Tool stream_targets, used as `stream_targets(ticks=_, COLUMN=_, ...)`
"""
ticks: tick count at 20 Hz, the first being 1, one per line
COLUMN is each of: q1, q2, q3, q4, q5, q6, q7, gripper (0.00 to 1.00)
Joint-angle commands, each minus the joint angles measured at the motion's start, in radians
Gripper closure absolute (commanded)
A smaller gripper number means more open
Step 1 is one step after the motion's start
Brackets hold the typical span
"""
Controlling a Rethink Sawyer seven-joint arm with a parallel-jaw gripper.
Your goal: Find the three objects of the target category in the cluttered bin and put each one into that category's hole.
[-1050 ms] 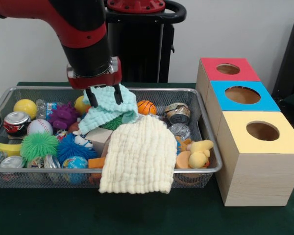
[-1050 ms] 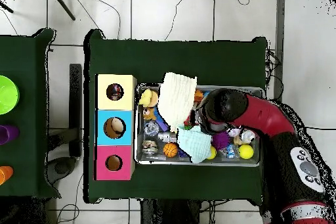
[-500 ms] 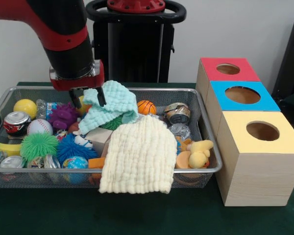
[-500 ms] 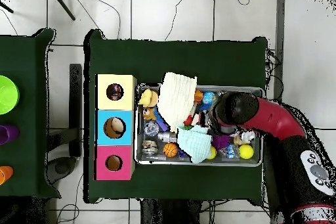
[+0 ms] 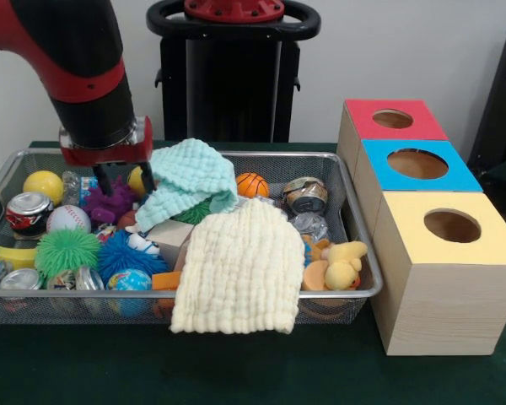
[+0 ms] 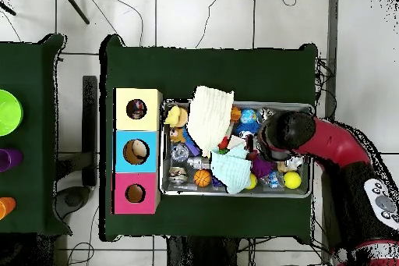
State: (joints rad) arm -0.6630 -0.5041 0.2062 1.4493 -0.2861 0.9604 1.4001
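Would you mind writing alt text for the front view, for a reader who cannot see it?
A red and black robot arm lowers its open claw over a purple spiky toy in a wire bin crowded with balls, cans and toys. A mint cloth and a cream cloth lie on the clutter. Beside the bin stand a red, blue and yellow box, each with a round hole.

Arm [image 5: 72,51]: thick round casing, red shell with a black section toward the wrist. Wrist ends in a red collar with a silver band. Tool [image 5: 124,177]: two short black fingers. Overhead, grey control buttons [image 6: 382,204] on a black section.
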Motion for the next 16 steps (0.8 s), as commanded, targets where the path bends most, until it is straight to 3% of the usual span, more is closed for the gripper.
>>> stream_targets(ticks=1, q1=-0.036, q2=0.052, q3=0.052, q4=-0.034, q5=-0.084, q6=0.004, q7=-0.137, gripper=0.0)
stream_targets(ticks=16, q1=-0.062, q2=0.077, q3=0.073, q4=-0.02, q5=-0.12, q6=-0.056, q7=-0.129, gripper=0.0)
